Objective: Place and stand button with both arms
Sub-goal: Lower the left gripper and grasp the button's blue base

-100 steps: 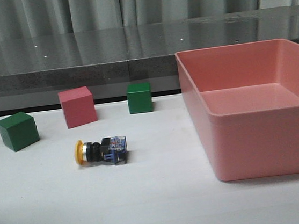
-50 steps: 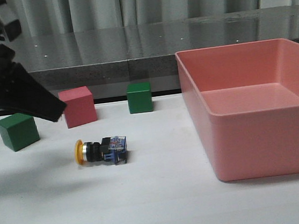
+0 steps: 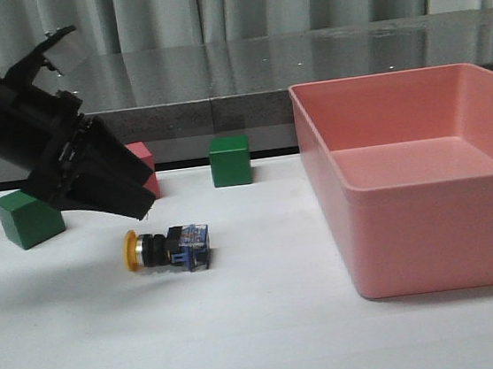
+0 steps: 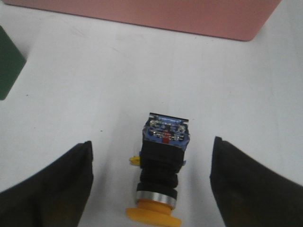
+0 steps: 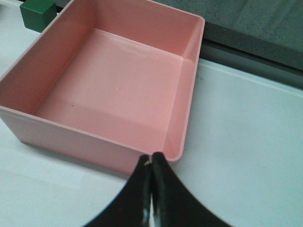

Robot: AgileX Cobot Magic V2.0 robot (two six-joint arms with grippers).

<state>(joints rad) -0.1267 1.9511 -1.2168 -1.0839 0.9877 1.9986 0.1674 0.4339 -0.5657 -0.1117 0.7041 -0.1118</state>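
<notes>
1. The white table (image 3: 273,342) carries everything; a dark grey ledge runs along its far edge.
2. The pink bin (image 3: 419,178) stands on the right side of the table and reaches close to the far edge. In the right wrist view its inside (image 5: 113,90) shows only bare pink floor.
3. The left arm (image 3: 17,122) comes in from the table's left edge, high up and slanting downward. Its gripper (image 3: 137,201) hangs just above and to the left of the button, and its jaws are spread wide. In the left wrist view the two black fingers (image 4: 52,184) stand on either side of the button without touching it, and they hold nothing.
4. The right gripper (image 5: 151,189) shows only in its own wrist view, where its fingers are pressed together with nothing between them, over the table beside the bin's near wall.
5. A pink cube (image 3: 144,169), half hidden behind the left gripper, sits toward the far left part of the table.
6. One green cube (image 3: 29,215) sits near the left edge and another green cube (image 3: 230,160) sits near the far edge, left of the bin.
7. The button (image 3: 168,247) lies on its side on the left half of the table, in front of the cubes, with its yellow cap toward the left edge and its blue-grey base toward the bin.
</notes>
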